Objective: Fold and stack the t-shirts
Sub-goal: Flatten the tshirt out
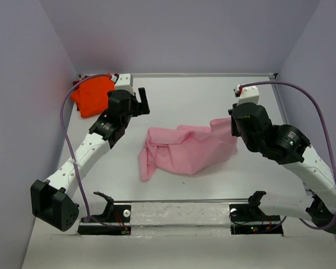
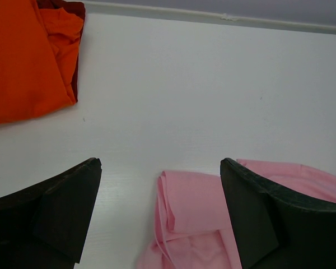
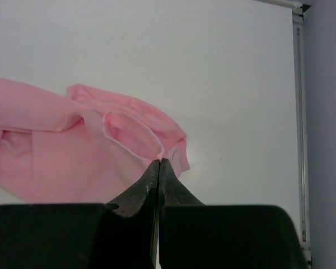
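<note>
A light pink t-shirt (image 1: 185, 148) lies crumpled at mid-table, also seen in the left wrist view (image 2: 196, 202) and the right wrist view (image 3: 56, 151). My right gripper (image 3: 159, 161) is shut at its right end, where the folds of the neck opening run into the tips. The bright orange t-shirt (image 1: 92, 95) sits folded in the far left corner (image 2: 28, 61), and a dark red t-shirt (image 2: 75, 11) shows under its edge. My left gripper (image 2: 161, 161) hangs open above the bare table between the orange shirt and the pink shirt's left end, with nothing in it.
Lavender walls (image 1: 22, 84) close in the white table (image 1: 185, 95) on three sides. A metal rail (image 3: 298, 112) runs along the right edge. The arm bases (image 1: 106, 216) and a strip stand at the near edge. Purple cables (image 1: 64, 117) loop beside both arms.
</note>
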